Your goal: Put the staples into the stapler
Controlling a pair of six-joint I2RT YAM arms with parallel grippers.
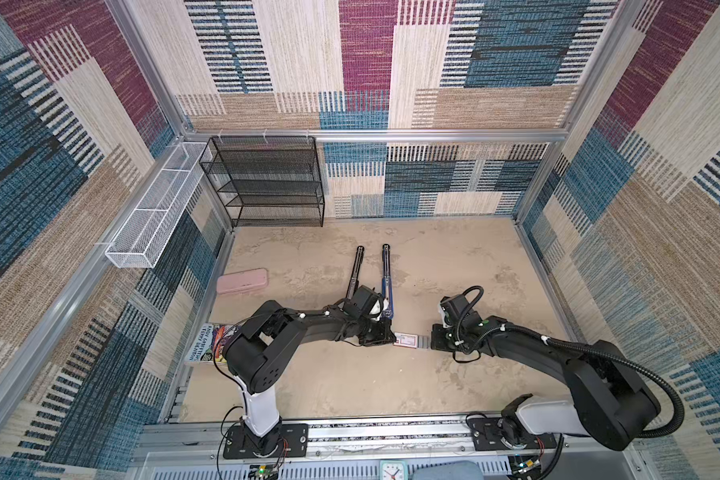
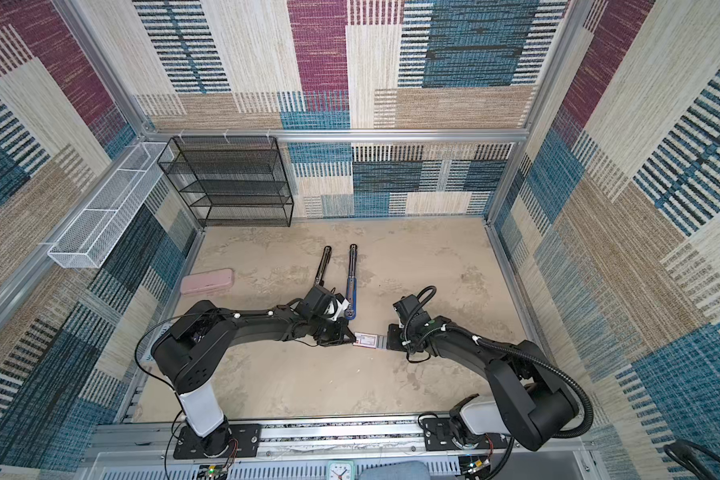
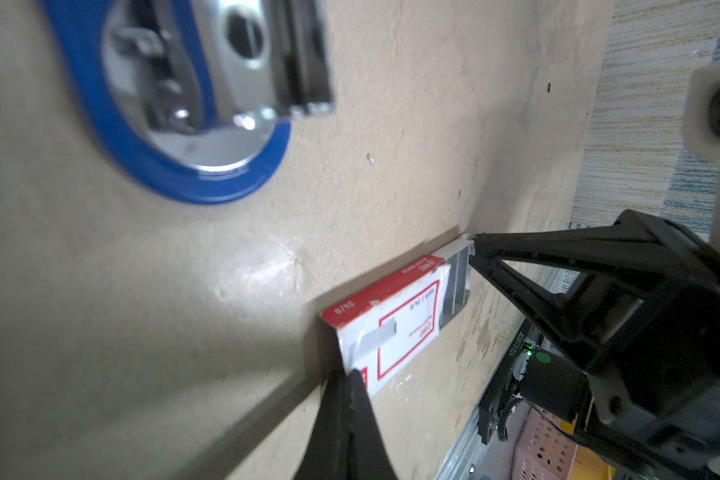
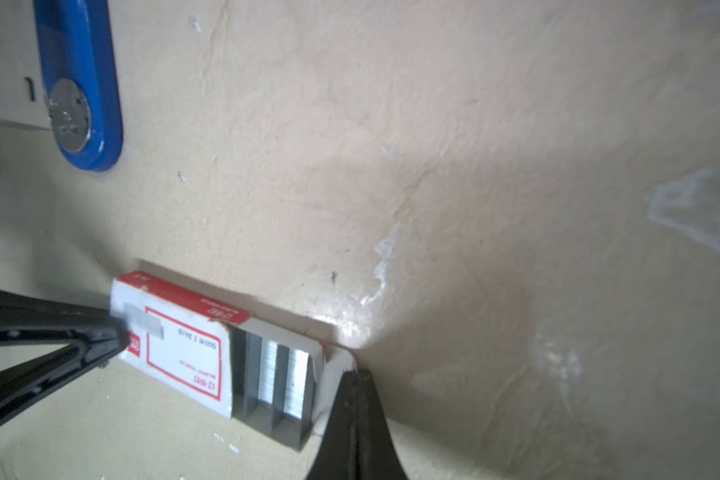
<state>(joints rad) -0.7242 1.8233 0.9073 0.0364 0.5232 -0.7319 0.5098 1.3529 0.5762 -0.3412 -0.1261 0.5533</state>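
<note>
The stapler [image 1: 386, 286] lies opened flat mid-table, its black arm [image 1: 356, 266] splayed beside its blue and chrome base [image 3: 142, 166]. Nearer me lies the small white box [image 4: 184, 353] with its red label. A grey tray [image 4: 262, 419] slides out of one end and shows the staples [image 4: 271, 374]. My left gripper [image 3: 352, 374] is shut on the box's closed end, also seen in a top view [image 1: 395, 337]. My right gripper [image 4: 356, 374] is shut on the white flap at the tray's end [image 1: 430, 342]. The two grippers face each other along the box.
A pink oblong case [image 1: 242, 281] lies at the left of the table and a book [image 1: 208, 343] by the left edge. A black mesh rack [image 1: 267, 183] stands at the back left, with a white mesh basket [image 1: 159, 208] on the left wall.
</note>
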